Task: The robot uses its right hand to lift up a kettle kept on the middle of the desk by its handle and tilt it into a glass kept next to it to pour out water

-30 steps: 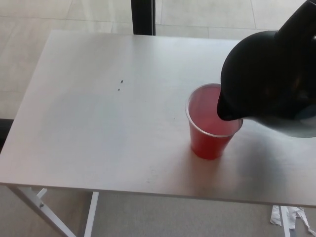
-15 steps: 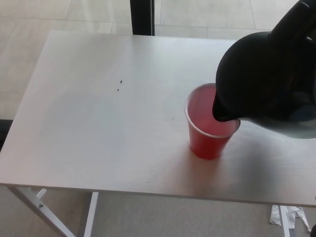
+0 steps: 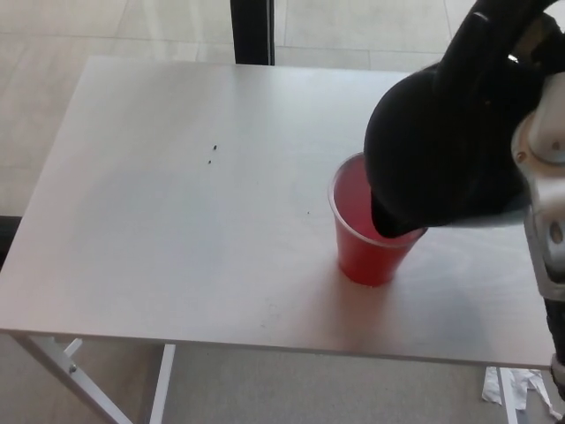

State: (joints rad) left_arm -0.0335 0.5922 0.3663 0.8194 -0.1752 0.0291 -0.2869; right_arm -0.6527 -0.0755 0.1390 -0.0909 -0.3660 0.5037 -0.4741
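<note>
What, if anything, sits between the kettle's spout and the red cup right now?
Nothing visible. The black kettle is tilted with its spout end right over the red cup mouth, covering the cup's right rim. The desk around the cup is bare.

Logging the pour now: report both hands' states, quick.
Left hand: not in view.
Right hand: shut on the kettle, tilted over the red cup.
</note>
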